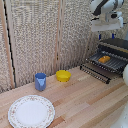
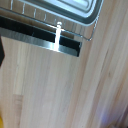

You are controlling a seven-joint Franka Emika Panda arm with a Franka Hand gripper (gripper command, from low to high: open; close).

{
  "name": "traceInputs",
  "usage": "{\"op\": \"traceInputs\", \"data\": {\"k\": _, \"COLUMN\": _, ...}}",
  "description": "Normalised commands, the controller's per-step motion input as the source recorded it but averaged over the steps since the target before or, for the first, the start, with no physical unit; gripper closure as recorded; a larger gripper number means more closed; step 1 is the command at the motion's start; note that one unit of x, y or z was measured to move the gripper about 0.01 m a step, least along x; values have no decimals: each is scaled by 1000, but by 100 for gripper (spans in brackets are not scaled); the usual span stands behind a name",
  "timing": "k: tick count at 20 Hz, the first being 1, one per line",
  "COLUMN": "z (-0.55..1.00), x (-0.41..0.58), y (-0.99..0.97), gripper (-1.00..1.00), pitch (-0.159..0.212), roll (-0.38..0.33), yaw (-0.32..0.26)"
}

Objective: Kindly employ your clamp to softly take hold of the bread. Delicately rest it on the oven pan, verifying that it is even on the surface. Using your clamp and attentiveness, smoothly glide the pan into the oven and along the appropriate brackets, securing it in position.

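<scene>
The bread (image 1: 104, 59), a small orange-brown loaf piece, lies on the oven pan (image 1: 111, 63), a dark tray of wire bars that sticks out of the front of the oven (image 1: 116, 46) at the exterior view's right. The clamp (image 1: 113, 31) hangs under the white boxy wrist, above the oven and pan and well clear of the bread. Its fingers are too small to read. The wrist view shows an edge of the pan (image 2: 70, 9) and the oven's lowered door (image 2: 42, 42) over the wooden table; no bread or fingertips show there.
A yellow bowl (image 1: 63, 75), a blue cup (image 1: 40, 81) and a patterned white plate (image 1: 31, 111) stand on the wooden table (image 1: 85, 102). A woven screen (image 1: 40, 35) stands behind. The open oven door (image 1: 95, 71) juts toward the bowl.
</scene>
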Motion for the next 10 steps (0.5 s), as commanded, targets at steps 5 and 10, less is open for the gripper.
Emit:
{"op": "traceInputs", "data": {"k": 5, "z": 9, "x": -120, "y": 0, "gripper": -100, "pitch": 182, "roll": -211, "yaw": 274}}
{"op": "traceInputs", "data": {"k": 10, "z": 0, "x": -54, "y": 0, "gripper": -100, "pitch": 124, "roll": -216, "yaw": 289}}
